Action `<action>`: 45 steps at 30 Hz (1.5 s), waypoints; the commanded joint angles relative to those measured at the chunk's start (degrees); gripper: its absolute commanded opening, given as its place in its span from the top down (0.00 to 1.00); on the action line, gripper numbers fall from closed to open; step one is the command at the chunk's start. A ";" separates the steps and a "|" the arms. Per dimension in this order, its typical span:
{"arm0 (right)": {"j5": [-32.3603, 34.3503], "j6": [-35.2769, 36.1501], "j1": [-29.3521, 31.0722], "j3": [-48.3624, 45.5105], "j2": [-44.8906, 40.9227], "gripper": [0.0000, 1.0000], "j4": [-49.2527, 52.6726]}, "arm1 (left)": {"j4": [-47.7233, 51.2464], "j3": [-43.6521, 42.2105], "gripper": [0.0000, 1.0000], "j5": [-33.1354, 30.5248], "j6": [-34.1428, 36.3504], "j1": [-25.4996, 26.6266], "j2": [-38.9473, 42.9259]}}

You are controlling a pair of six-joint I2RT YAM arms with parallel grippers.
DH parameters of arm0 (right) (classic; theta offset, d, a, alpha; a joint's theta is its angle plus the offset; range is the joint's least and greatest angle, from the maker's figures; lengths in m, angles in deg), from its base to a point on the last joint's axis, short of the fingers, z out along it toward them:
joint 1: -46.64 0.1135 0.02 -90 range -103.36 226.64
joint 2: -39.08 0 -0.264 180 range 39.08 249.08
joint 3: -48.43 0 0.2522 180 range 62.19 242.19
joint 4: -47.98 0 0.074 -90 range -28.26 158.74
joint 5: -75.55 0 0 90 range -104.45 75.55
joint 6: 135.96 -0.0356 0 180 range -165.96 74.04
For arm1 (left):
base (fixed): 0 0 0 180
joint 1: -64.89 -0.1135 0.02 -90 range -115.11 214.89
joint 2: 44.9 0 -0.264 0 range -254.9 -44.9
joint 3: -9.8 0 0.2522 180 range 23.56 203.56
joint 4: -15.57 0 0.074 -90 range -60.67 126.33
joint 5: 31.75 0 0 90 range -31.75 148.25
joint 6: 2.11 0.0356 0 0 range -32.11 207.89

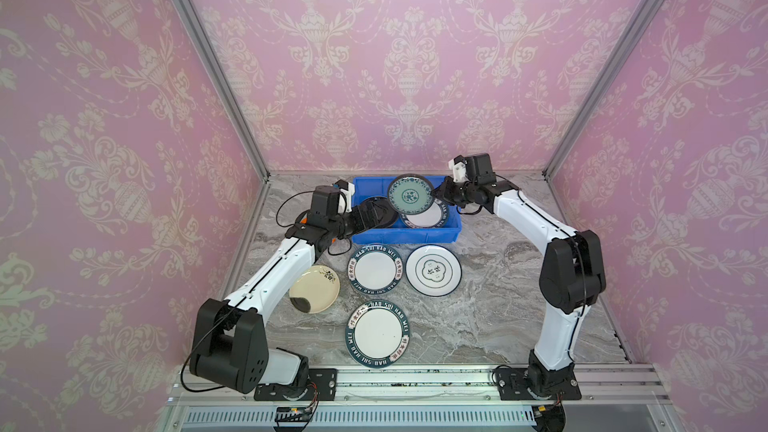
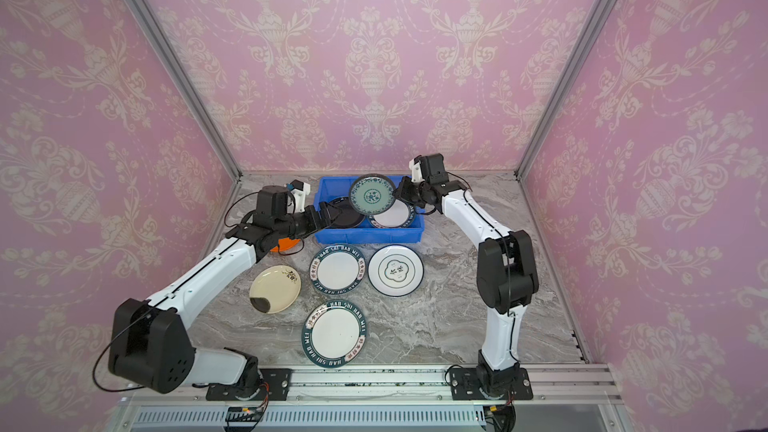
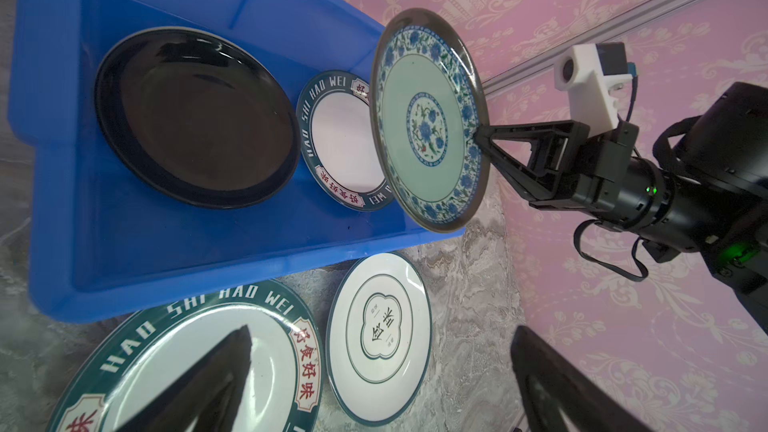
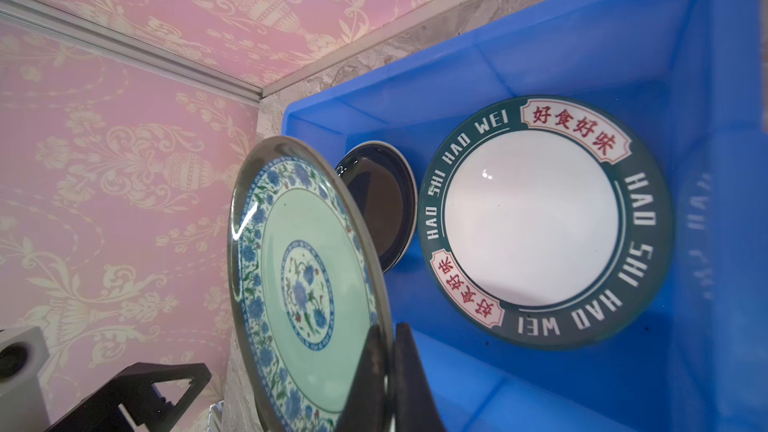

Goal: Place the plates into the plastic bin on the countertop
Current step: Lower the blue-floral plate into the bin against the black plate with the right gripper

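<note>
Left claw (image 1: 374, 214): jaws wide apart, empty, just over the black plate (image 3: 195, 118), which lies flat in the 9 o'clock half of the bin (image 3: 124, 268). The bin sits at 12 o'clock on the worktop (image 1: 478, 317).

Patterned plate (image 1: 410, 194): hangs tilted above the bin's 3 o'clock half, over the lettered plate (image 4: 532, 218). Right claw (image 3: 482, 135) pinches its rim at 3 o'clock.

Judgement: level the plate and lower it until it nests on the lettered one, then release. The edge grip looks slip-prone, so go slowly and keep clear of the left claw.

Both top views look steeply down from high at six o'clock, facing twelve o'clock. Both wrist cameras sit close, sharing the plastic bin (image 3: 124, 251) and blue-patterned plate (image 4: 307, 284).
</note>
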State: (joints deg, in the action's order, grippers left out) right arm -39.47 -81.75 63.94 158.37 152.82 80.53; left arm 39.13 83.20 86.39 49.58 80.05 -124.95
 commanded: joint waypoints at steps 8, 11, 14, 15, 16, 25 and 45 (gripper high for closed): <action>-0.45 -1.98 4.21 19.46 18.36 1.00 4.67 | -4.91 -0.74 0.01 0.51 0.51 -1.15 -2.19; -0.64 -2.31 4.73 23.19 21.74 1.00 5.90 | -5.56 -0.26 0.01 0.60 0.56 -1.22 -3.57; -0.65 -2.62 5.04 25.26 23.90 1.00 6.58 | -5.78 0.13 0.01 0.71 0.60 -1.38 -4.48; -0.69 -2.62 5.22 25.77 24.52 1.00 6.79 | -5.95 0.08 0.01 0.79 0.68 -1.38 -4.71; -0.57 -2.69 5.28 26.13 24.97 1.00 6.79 | -5.87 0.18 0.01 0.78 0.75 -1.50 -4.97; 0.27 -2.29 6.27 32.12 30.36 1.00 9.59 | -5.41 0.74 0.01 1.06 1.28 -2.12 -6.76; 3.82 0.49 8.44 35.76 30.84 0.52 13.56 | -4.72 -0.11 0.01 0.87 2.00 -3.13 -6.48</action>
State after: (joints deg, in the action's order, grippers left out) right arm -37.48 -83.02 72.18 194.96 186.69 91.70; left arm 34.11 82.41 86.45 49.65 77.51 -131.27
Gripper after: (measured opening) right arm 0.473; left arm 0.993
